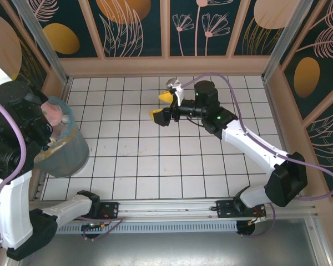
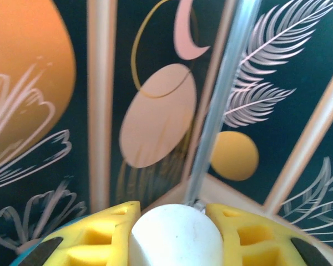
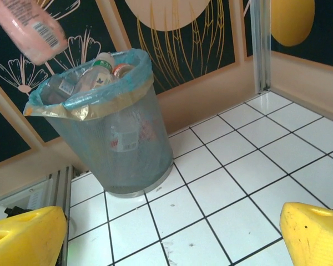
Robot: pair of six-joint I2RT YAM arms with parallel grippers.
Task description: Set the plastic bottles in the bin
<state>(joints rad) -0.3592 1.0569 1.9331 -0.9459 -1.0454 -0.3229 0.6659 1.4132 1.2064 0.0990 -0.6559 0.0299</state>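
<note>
Clearly, plastic bottles (image 3: 94,75) are heaped in the bin (image 3: 116,138) at the left edge of the white tiled table (image 1: 155,155), a pink-labelled bottle (image 3: 33,25) is seen above it, held by the left gripper (image 2: 172,216), the right gripper (image 1: 161,106) is spread wide, and dark leaf-painted walls (image 1: 133,22) are ranged around.

The bin (image 3: 100,166), round grey mesh lined with a light-blue bag, stands upright left of centre in the right wrist view. Several bottles (image 3: 94,77) lie heaped up to its rim. 1 pink-labelled bottle (image 3: 30,25) hangs tilted in the upper left corner, above the bin.
</note>
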